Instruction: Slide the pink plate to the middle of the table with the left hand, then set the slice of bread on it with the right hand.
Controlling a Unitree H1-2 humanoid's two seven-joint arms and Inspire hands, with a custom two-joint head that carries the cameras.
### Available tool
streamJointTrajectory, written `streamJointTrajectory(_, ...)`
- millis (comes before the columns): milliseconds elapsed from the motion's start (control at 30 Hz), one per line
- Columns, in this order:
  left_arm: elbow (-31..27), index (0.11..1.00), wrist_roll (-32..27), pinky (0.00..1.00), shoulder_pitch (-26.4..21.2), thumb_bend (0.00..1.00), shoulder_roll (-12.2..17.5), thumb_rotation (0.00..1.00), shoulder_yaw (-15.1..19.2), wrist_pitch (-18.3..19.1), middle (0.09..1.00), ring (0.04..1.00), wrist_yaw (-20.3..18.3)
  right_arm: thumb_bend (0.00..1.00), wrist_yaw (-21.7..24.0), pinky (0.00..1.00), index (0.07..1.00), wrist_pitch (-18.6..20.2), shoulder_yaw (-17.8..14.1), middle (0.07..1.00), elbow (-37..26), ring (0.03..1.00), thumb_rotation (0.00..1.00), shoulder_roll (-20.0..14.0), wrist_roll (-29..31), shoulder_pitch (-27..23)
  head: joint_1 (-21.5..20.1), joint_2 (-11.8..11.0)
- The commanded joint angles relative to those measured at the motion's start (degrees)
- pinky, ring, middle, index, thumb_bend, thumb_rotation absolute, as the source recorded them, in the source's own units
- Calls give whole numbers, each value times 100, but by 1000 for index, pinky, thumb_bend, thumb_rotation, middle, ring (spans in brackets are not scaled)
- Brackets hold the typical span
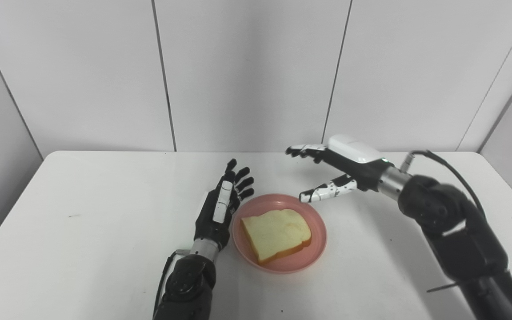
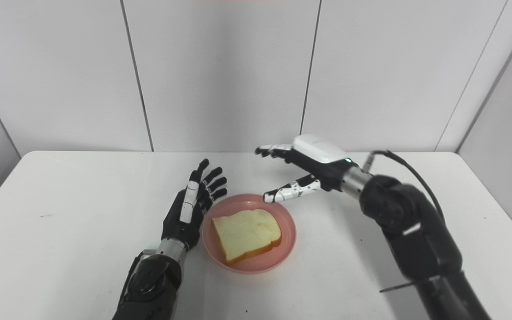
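**Two hands open, bread on the plate**

Two hands of mine are in view over the white table, and neither holds anything; the pink plate sits near the middle of the table, toward my edge of it, and the slice of bread lies flat inside it — crust edge toward me, pale face up, wholly within the rim.

Left hand: it stands just beside the plate's left rim, edge-on to the table with the palm turned toward the plate; its fingers are stretched out and a little spread, pointing away from me toward the back wall; whether the heel of the hand touches the rim I cannot tell, since the two lie very close there.

Right hand: it hangs above the table behind and to the right of the plate, clear of both plate and bread; the palm faces down and leftward, the fingers reach out level past the plate's far side, and the thumb points down-left with its tip over the plate's far rim — a wide gap lies between thumb and fingers, with nothing in it.
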Motion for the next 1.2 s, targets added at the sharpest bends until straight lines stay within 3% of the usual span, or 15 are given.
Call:
streamJointTrajectory(0,64,1000,169,889,229,919,24,917,-50,-206,924,905,167,832,-507,743,817,154,-235,804,-97,800,990,262,351,-115,-9,4)
streamJointTrajectory(233,-696,1000,818,993,329,813,-105,943,-203,18,932,940,908,790,-1207,759,765,558,-893,788,43,793,1000,1049,1383,207,-20,-25)
streamJointTrajectory(300,-925,1000,966,999,331,800,-144,967,-263,75,950,957,1041,834,-1473,794,750,727,-1053,776,58,794,1000,1236,1534,274,-19,-27)
streamJointTrajectory(467,-1404,990,1146,1000,289,816,-241,999,-326,453,965,988,1301,800,-2029,824,778,867,-1270,850,117,858,1000,1519,1733,377,-28,-20)
streamJointTrajectory(633,-1574,930,1147,1000,156,888,-175,1000,-365,907,989,1000,1265,826,-2159,858,847,1034,-1360,901,47,889,1000,1701,2173,460,-44,-11)
streamJointTrajectory(900,-1512,964,1183,1000,-15,933,122,995,-370,1054,1000,1000,1192,810,-2419,884,894,1082,-1502,950,98,915,1000,2018,2812,567,-45,-4)
streamJointTrajectory(1167,-1495,966,1076,1000,-56,919,196,984,-333,1115,1000,1000,1159,828,-2548,843,906,1276,-1333,943,116,905,1000,1994,2777,648,-56,-8)
